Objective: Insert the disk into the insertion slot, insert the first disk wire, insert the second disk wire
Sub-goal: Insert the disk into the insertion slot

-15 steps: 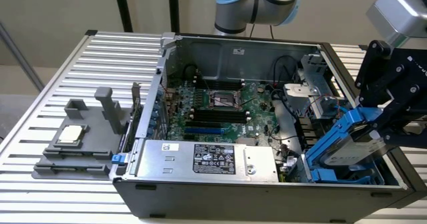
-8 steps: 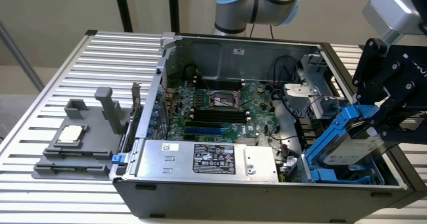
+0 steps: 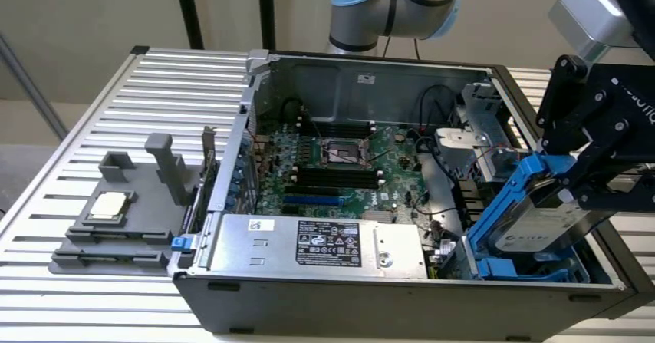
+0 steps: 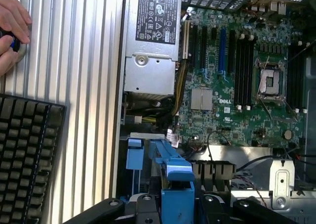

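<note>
Gripper clamped on the disk, held tilted over the insertion slot.

Exterior view: open computer case lies on a slatted metal table. The disk, in its blue carrier, leans steeply. Its lower end is at the slot's mouth in the near corner of the case on the exterior view's right, and its upper end is raised in the fingers. It is not seated flat, and how far it has entered cannot be told. Power-supply box sits just beside the slot, motherboard behind it. Grey fixture tray with a processor chip rests on the table, well apart. Wrist view: a person's hand on the table, near a black keyboard.
</note>
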Controlling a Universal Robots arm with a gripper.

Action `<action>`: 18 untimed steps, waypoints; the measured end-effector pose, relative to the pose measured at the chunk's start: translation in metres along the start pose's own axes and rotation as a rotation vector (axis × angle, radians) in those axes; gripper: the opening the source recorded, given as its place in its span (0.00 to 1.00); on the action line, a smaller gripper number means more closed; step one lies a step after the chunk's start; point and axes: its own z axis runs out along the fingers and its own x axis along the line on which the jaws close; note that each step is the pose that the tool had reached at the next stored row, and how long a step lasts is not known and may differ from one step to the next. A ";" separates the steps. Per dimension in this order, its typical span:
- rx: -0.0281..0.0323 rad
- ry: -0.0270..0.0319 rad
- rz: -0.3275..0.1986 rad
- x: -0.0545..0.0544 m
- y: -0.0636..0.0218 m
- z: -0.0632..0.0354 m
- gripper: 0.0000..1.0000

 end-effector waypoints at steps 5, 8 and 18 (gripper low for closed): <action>-0.0010 0.0001 -0.007 -0.001 0.0000 0.0002 0.33; -0.0015 -0.0001 -0.011 -0.002 -0.0001 0.0003 0.33; -0.0025 0.0004 -0.018 -0.002 -0.0006 0.0003 0.47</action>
